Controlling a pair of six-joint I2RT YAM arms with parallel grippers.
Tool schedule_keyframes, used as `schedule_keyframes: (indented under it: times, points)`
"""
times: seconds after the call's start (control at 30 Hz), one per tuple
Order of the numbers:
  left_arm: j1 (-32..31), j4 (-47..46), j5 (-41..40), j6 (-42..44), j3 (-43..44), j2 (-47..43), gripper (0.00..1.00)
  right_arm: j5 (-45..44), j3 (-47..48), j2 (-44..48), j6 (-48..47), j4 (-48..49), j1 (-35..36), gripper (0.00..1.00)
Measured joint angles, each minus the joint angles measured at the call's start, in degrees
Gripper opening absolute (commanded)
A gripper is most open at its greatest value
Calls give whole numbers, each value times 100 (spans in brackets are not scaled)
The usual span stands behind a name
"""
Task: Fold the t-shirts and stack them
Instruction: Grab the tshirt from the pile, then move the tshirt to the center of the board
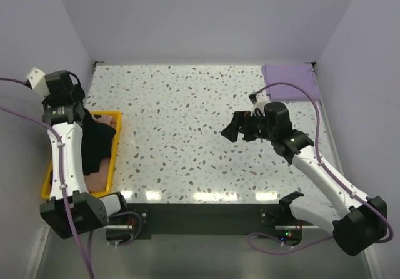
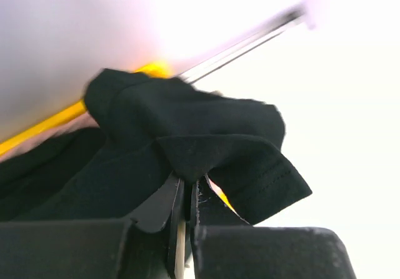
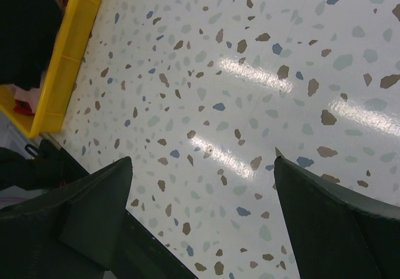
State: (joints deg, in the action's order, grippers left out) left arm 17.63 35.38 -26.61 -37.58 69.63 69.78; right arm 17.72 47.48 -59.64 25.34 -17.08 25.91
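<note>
My left claw [image 2: 186,194] is pinched closed on a fold of the black t-shirt [image 2: 187,122], which drapes into the yellow tray [image 1: 116,142] over the peach t-shirt [image 1: 100,180]. My right claw [image 3: 203,172] gapes wide, holding nothing, above the speckled table [image 1: 187,116], well right of the tray. The lavender t-shirt [image 1: 289,81] lies flat, farthest from the tray.

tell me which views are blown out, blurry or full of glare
Left wrist: right side blown out to white, tray rim blurred. Right wrist: sharp, with glare streaks on the table. Top: evenly lit, glare patches along the table's near edge.
</note>
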Motion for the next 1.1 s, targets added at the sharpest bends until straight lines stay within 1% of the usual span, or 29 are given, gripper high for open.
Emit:
schedule_keyframes:
  times: [0.23, 0.33, 0.53, 0.57, 0.77, 0.8, 0.83, 0.87, 0.93, 0.97, 1.07, 1.1]
  points:
    - [-24, -52, 1163, 125, 1200, -490, 0, 46, 0, -11, 11, 9, 2, 99]
    - [-245, -131, 1659, 120, 1596, -542, 0, 44, 0, -11, 11, 26, 2, 99]
    - [-1545, -267, 2251, 118, 2164, -435, 0, 37, 0, -4, 7, 42, 2, 99]
    - [-1707, -317, 2308, 118, 2188, -420, 0, 31, 0, 0, 4, 42, 2, 99]
    - [-3165, -542, 2479, 114, 2203, -245, 0, -79, 0, 83, -13, 42, 2, 99]
    - [-3362, -575, 2505, 114, 2186, -201, 2, -120, 0, 105, -17, 44, 0, 99]
    - [-3471, -629, 2527, 116, 2133, -170, 9, -160, 0, 125, -28, 46, 2, 99]
    - [-3567, -721, 2588, 114, 2006, -162, 22, -175, 0, 133, -31, 50, 0, 99]
    - [-3622, -835, 2697, 107, 1742, -109, 39, -190, 0, 140, -33, 76, 0, 99]
    - [-3620, -946, 2776, 109, 1569, -46, 50, -199, 0, 138, -33, 85, 0, 99]
    - [-3613, -1154, 2955, 96, 1082, 361, 59, -203, -4, 85, -31, 151, 2, 99]
    - [-3613, -1174, 2986, 101, 931, 479, 59, -203, -15, 48, -31, 184, 0, 99]
